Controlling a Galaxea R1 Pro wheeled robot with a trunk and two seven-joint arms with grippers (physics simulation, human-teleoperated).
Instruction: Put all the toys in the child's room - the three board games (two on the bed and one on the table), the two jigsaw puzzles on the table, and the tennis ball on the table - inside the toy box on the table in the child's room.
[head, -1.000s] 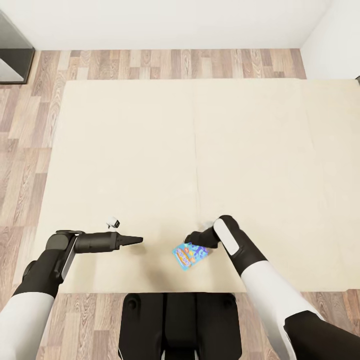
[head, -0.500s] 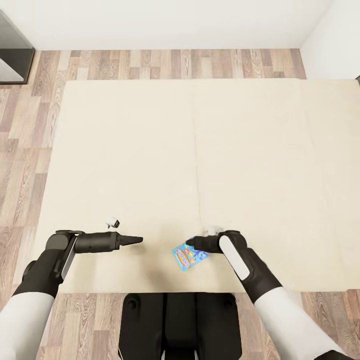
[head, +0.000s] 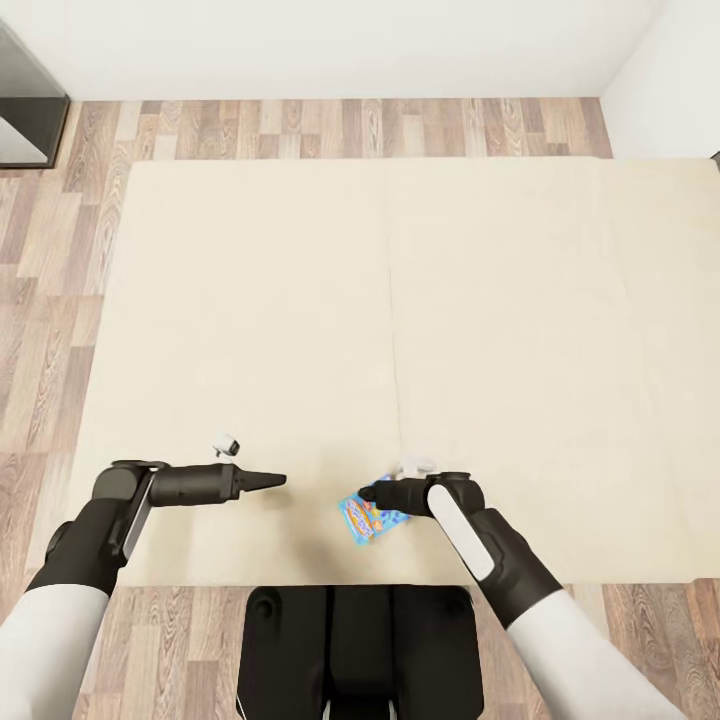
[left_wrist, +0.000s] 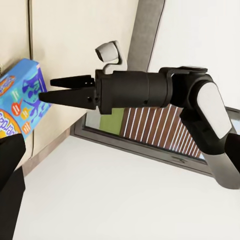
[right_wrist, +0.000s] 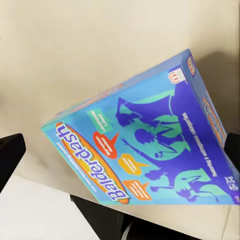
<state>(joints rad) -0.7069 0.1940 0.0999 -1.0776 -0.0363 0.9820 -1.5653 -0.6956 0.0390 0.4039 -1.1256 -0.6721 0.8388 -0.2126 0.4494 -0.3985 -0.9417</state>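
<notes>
A small, mostly blue board game (head: 368, 520) lies on the beige bed (head: 300, 300) close to its near edge. My right gripper (head: 366, 493) points at it with its tips right at the box. In the right wrist view the printed box (right_wrist: 145, 145) spreads between the two dark fingers (right_wrist: 10, 155), which stand apart at the sides, so the gripper is open. The left wrist view has the right gripper (left_wrist: 50, 88) beside the box (left_wrist: 20, 100). My left gripper (head: 278, 481) hovers over the mattress to the left of the box, open and holding nothing.
Wood-plank floor (head: 60, 300) surrounds the bed on the left and far sides. A dark unit (head: 25, 100) stands at the far left, with a white wall (head: 350, 40) behind. My base (head: 360, 640) sits against the bed's near edge.
My right forearm has swung round and its gripper has slid left along the box. The board game has shifted slightly left and turned. The left arm has stayed still.
</notes>
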